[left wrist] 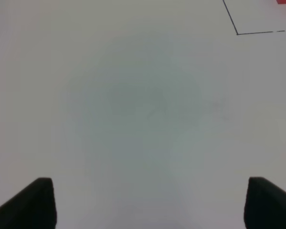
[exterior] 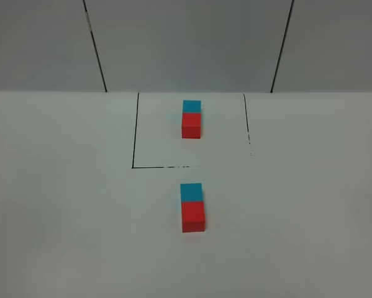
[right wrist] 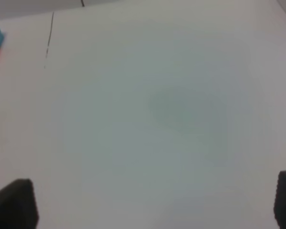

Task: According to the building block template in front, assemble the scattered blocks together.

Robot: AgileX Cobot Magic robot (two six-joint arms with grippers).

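Left gripper (left wrist: 145, 202): fingers wide apart, nothing between them, bare white table (left wrist: 133, 119) below. Right gripper (right wrist: 154, 202): likewise spread and empty.

Neither arm appears in the high view. Scattered blocks (exterior: 192, 208) sit just outside the open near side of the building block template (exterior: 191, 119), well clear of both sets of fingers. Cyan-blue cube (exterior: 191, 192) touches red cube (exterior: 193, 216), cyan on the side facing the template, same order as the template's pair.

Judgement: assembly looks complete. Best handling now is to keep both grippers away and check alignment against the template; any nudge risks splitting the pair.
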